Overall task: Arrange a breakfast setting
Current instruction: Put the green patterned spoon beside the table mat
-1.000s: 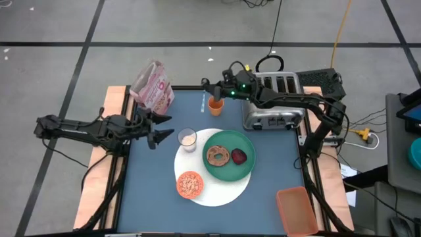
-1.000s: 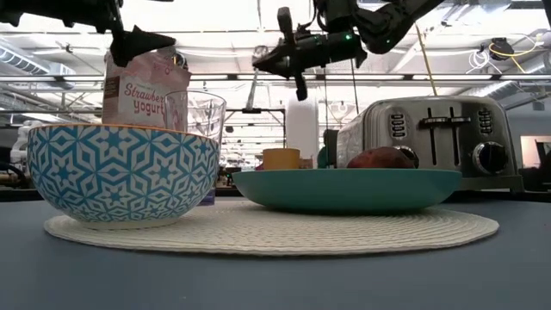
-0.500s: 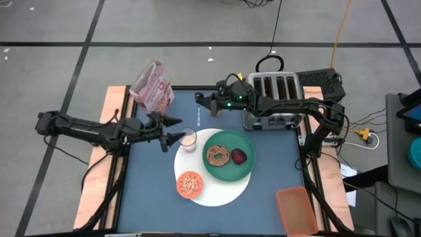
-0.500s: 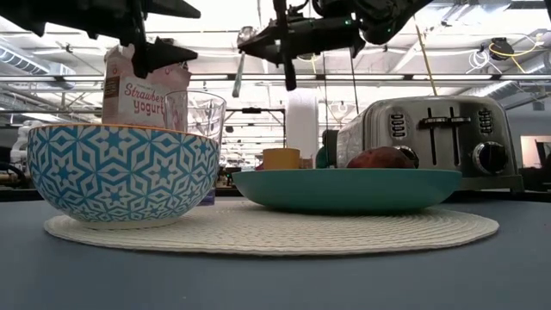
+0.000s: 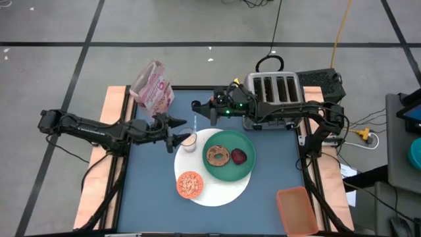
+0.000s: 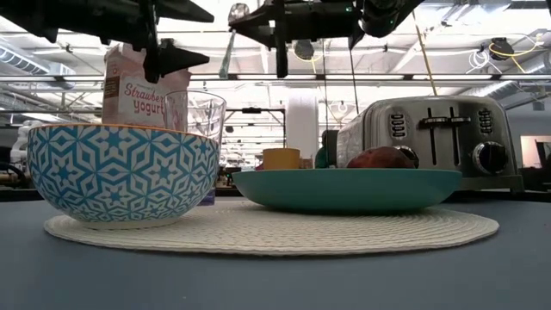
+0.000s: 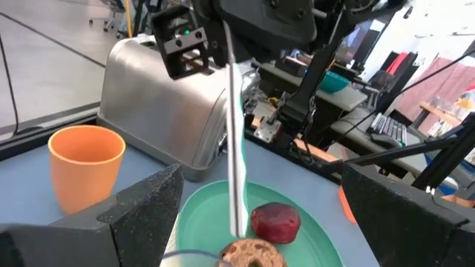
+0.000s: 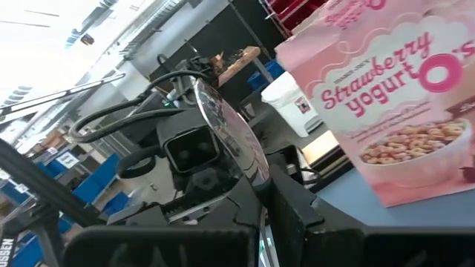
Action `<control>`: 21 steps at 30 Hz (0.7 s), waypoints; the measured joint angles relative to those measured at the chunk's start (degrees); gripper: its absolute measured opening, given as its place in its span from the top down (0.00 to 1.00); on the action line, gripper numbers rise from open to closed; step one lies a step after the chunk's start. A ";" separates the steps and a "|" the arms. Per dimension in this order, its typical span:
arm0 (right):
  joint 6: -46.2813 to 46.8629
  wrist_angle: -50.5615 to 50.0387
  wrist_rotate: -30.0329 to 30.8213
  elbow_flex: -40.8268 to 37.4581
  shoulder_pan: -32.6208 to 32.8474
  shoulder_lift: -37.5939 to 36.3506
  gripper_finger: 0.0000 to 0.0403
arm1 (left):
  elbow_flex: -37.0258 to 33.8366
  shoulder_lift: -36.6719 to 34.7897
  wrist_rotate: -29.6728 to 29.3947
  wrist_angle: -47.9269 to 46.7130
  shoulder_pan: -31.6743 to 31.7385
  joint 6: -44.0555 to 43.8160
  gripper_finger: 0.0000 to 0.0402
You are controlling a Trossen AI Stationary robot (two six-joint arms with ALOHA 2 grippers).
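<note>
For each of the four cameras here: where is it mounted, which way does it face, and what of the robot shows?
High: overhead, straight down; both arms, left claw by the milk glass, right claw holding the spoon.
Low: tabletop level, facing the cereal bowl and green plate; arms overhead.
Left wrist: looks past its fingers toward toaster, orange cup.
Right wrist: toward cereal box; spoon clamped.
Shared: both wrist views show the spoon.

The pink cereal box (image 8: 386,96) reads "Strawberry yogurt O's", with small unreadable print above it
</note>
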 joint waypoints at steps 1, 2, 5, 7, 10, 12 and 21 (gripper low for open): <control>-0.02 0.16 0.00 0.00 0.22 0.00 0.98 | 0.00 0.31 0.00 0.62 0.00 0.01 0.08; 0.00 0.33 0.00 0.00 0.44 0.00 0.98 | 0.00 0.56 0.00 1.07 0.00 0.01 0.08; 0.00 0.80 0.02 0.00 1.01 0.02 0.97 | 0.00 1.78 0.00 2.95 0.00 -0.01 0.08; -0.01 0.88 0.04 0.00 1.30 0.02 0.97 | 0.00 2.84 0.00 3.86 0.00 -0.07 0.08; -0.02 0.83 0.04 0.00 1.60 0.02 0.97 | 0.00 4.48 0.00 5.81 0.00 -0.21 0.08; -0.04 0.83 0.10 0.00 1.85 0.02 0.97 | 0.00 5.49 0.00 6.53 0.00 -0.22 0.08; -0.20 0.81 0.13 0.00 1.92 0.02 0.97 | 0.00 8.66 0.00 8.76 0.00 -0.01 0.15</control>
